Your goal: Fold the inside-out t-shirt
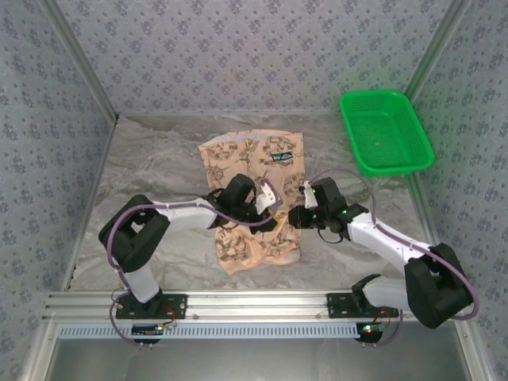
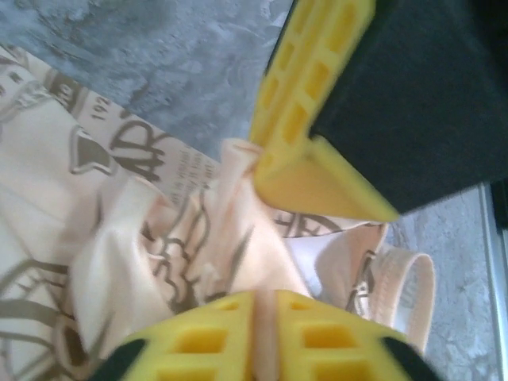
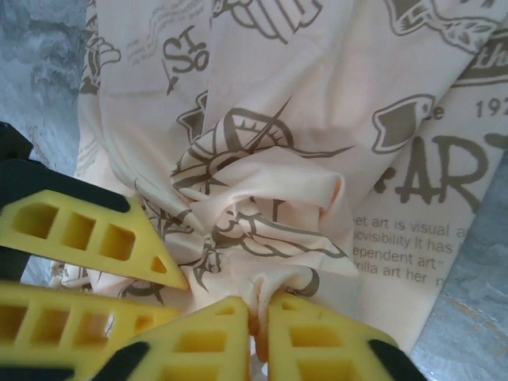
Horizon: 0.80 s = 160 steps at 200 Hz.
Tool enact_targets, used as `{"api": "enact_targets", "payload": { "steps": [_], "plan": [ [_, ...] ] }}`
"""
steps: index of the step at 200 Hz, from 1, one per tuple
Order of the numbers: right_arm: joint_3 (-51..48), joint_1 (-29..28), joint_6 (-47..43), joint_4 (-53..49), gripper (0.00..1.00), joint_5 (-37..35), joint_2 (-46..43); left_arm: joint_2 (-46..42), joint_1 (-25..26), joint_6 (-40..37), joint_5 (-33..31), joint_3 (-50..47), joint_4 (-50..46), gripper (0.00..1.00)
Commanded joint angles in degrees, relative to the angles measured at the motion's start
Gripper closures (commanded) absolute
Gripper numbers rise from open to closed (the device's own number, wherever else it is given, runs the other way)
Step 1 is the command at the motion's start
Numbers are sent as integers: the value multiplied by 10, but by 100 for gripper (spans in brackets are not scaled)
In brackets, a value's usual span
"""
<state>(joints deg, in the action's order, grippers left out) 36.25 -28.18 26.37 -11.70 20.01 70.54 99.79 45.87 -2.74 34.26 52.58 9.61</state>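
Note:
The inside-out t-shirt (image 1: 250,159) lies spread on the table, peach-tan with dark brown emblems and lettering. Both grippers meet over its middle, toward its right edge. My left gripper (image 1: 276,214) is shut on a raised pinch of the cloth (image 2: 266,305). Its ribbed neckband (image 2: 414,294) shows just to the right in the left wrist view. My right gripper (image 1: 294,216) faces it closely and is shut on a bunched fold of the t-shirt (image 3: 260,311). The left gripper's yellow fingers (image 3: 87,234) sit right beside that fold, and the right gripper's fingers (image 2: 317,151) appear in the left wrist view.
A green plastic basket (image 1: 386,131) stands at the back right of the grey marbled table (image 1: 159,159). Patterned walls enclose the left, back and right sides. The metal mounting rail (image 1: 254,305) runs along the near edge.

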Motion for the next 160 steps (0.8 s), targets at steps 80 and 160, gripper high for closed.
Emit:
{"api": "enact_targets", "payload": {
  "steps": [80, 160],
  "plan": [
    [-56, -48, 48, -79, 60, -118, -92, 14, 2, -4, 66, 28, -27, 64],
    [-57, -57, -2, 46, 59, 23, -38, 67, -28, 61, 20, 62, -13, 99]
  ]
}}
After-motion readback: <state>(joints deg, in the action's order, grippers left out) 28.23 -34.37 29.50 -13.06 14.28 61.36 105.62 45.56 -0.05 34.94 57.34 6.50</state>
